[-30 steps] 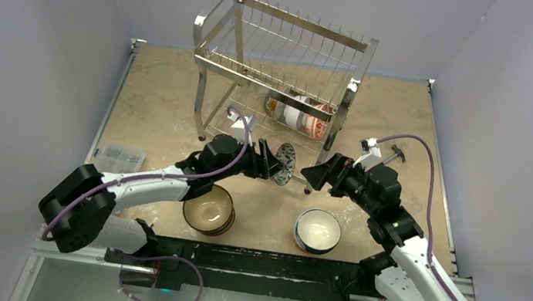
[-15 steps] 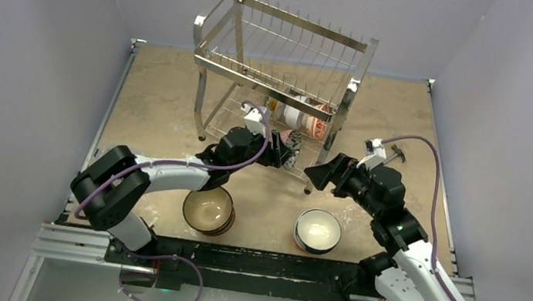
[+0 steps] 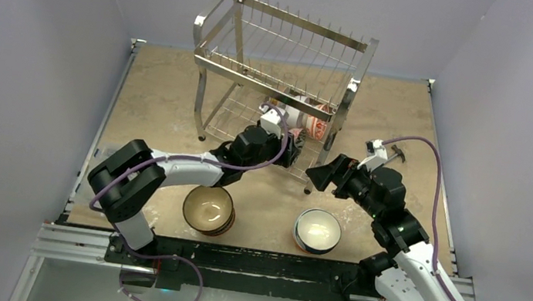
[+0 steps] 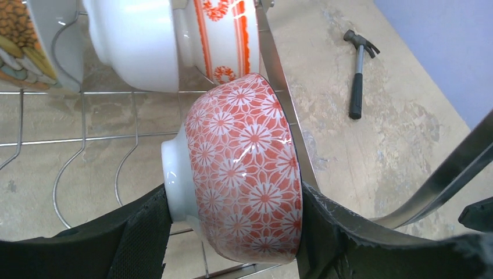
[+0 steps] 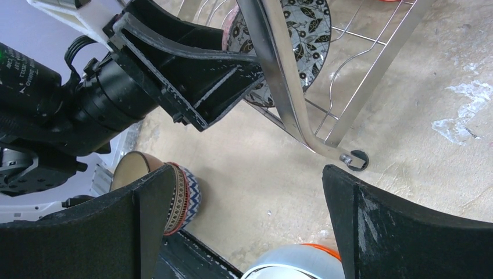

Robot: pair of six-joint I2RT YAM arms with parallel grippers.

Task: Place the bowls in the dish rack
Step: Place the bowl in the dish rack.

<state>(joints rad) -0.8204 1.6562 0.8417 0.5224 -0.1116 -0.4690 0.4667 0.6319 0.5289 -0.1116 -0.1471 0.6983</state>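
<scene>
My left gripper (image 4: 235, 228) is shut on a red flower-patterned bowl (image 4: 241, 168), held on edge, one pad on its foot and the other on its rim. The bowl stands over the wires of the dish rack's (image 3: 285, 44) lower tier, against the front frame bar (image 4: 279, 87). Just behind it in the rack lean a white bowl (image 4: 136, 46) and an orange-striped bowl (image 4: 224, 35). My right gripper (image 3: 318, 174) hangs open and empty beside the rack's front right foot (image 5: 354, 160). The held bowl's leaf-patterned inside (image 5: 302, 29) shows in the right wrist view.
Two stacks of bowls sit near the arm bases: a tan one with a zigzag-patterned bowl beneath (image 3: 207, 209) and a white one with an orange rim (image 3: 317, 229). A small hammer (image 4: 357, 75) lies on the table right of the rack.
My left arm has carried the red-patterned bowl from in front of the rack back and rightward into the lower tier. The right arm has barely shifted.
</scene>
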